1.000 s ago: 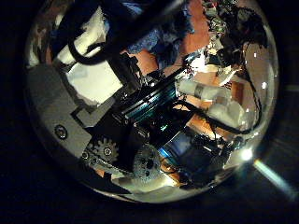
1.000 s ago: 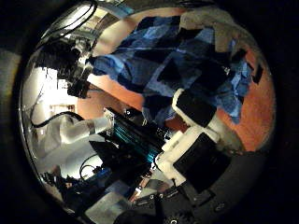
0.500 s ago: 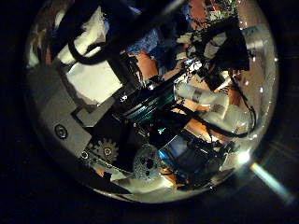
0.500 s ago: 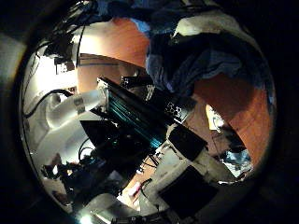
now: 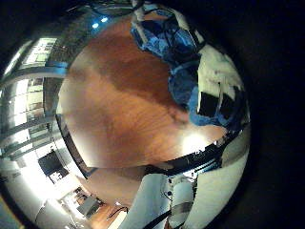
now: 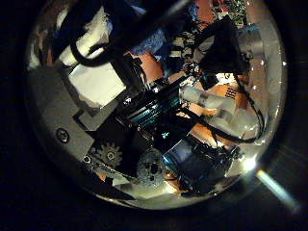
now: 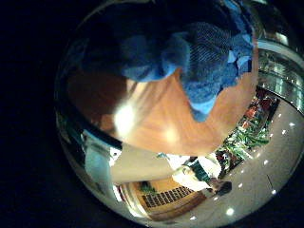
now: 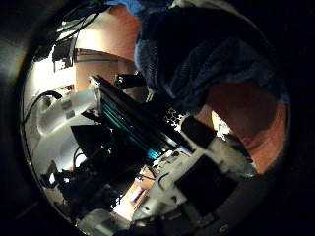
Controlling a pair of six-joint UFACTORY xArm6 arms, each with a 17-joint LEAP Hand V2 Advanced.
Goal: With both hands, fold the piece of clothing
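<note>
The piece of clothing is a blue checked cloth. The left thumb side palm view shows my left hand (image 6: 125, 115), a bit of the cloth (image 6: 154, 40) and my right hand (image 6: 217, 48) close by. In the right thumb side palm view the cloth (image 8: 202, 49) is bunched close against my right hand (image 8: 187, 162). In the right little finger side palm view it hangs gathered (image 7: 195, 57) over the table (image 7: 142, 109).
Bare wooden table top takes up most of the left little finger side palm view. The table's edge (image 5: 143, 170) runs near an arm (image 5: 181, 196). The room beyond the table (image 7: 190, 176) shows in the right little finger side palm view.
My right hand is still close to my left hand. In the right thumb side palm view the cloth went from spread on the table to bunched close against the palm.
</note>
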